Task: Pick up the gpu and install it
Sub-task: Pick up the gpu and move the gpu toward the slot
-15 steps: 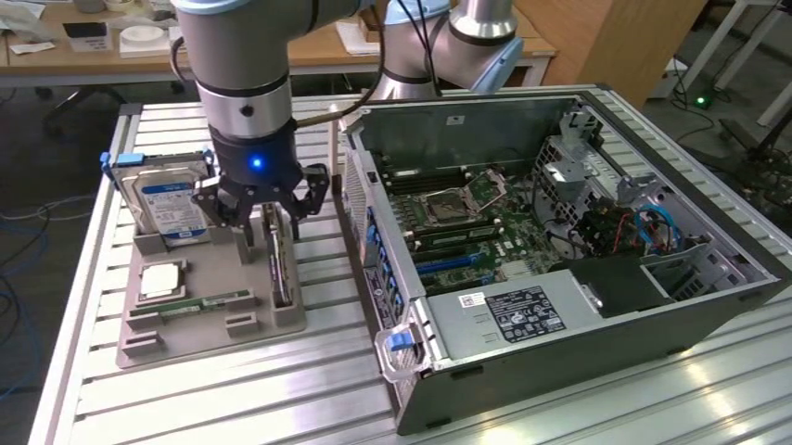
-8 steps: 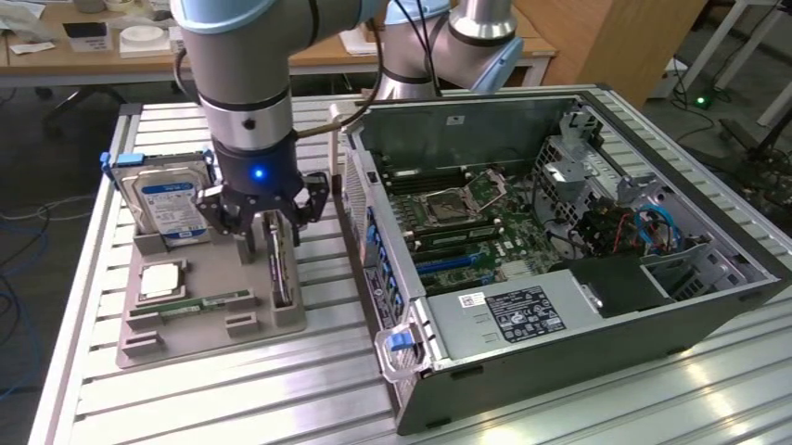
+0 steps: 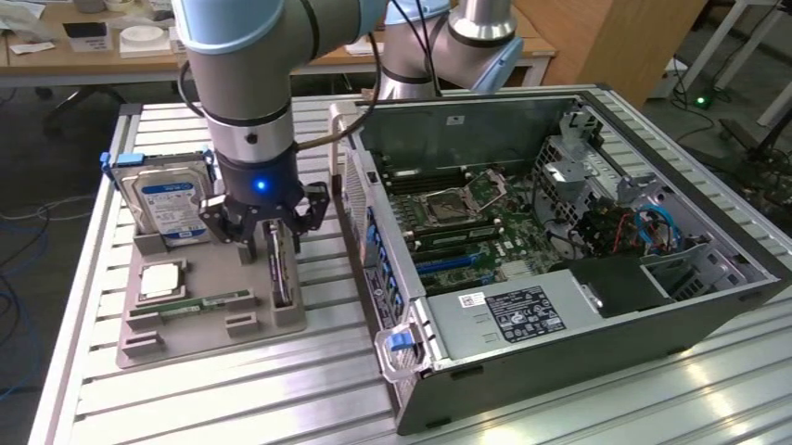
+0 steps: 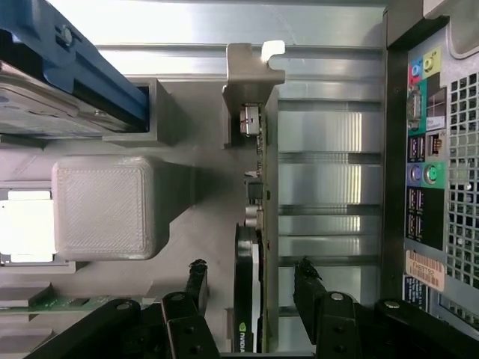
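The gpu (image 3: 282,271) stands on its long edge in a slot of the grey holder tray (image 3: 210,326), a thin dark card with a silver-grey end bracket (image 4: 252,86). Its black fan housing (image 4: 245,299) runs between my fingers in the wrist view. My gripper (image 3: 267,239) hangs over the card's far end, open. One finger (image 4: 196,283) is on each side of the card, with a gap to the card on both sides. The open computer case (image 3: 693,306) lies on the exterior view's right, its motherboard (image 3: 465,227) exposed.
On the same tray stand a blue-labelled hard drive (image 3: 171,206), a processor chip (image 3: 161,278) and a green RAM stick (image 3: 204,304). The case's rear port panel (image 4: 426,149) runs close beside the tray. A grey printed block (image 4: 105,206) sits near the card. A slatted metal table (image 3: 248,399) carries everything.
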